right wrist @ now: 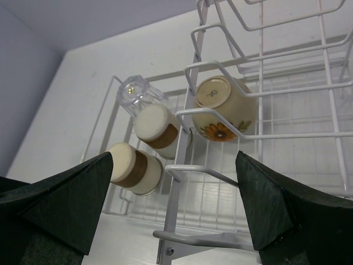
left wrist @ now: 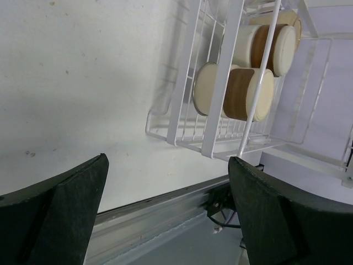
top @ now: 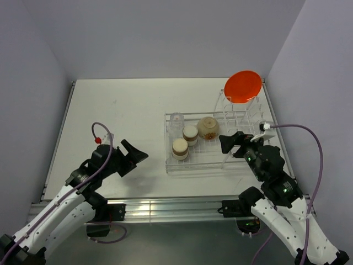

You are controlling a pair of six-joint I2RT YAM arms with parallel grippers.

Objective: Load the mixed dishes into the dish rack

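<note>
The white wire dish rack (top: 212,160) stands right of centre on the table. Its flat basket holds two brown-banded cups (top: 180,148) (top: 190,134), a clear glass (top: 176,120) and a beige bowl (top: 208,127) standing upside down with a flower print (right wrist: 219,131). An orange-red plate (top: 242,86) stands upright in the tall slots at the back right. My left gripper (top: 136,155) hangs open and empty left of the rack, near the front edge. At the rack's right front corner my right gripper (top: 231,142) is open and empty, facing the basket.
The rack's front rail and wire prongs (right wrist: 220,176) stand close in front of the right fingers. A metal rail (top: 165,208) runs along the table's near edge below the left gripper. Grey walls close in the left, back and right sides.
</note>
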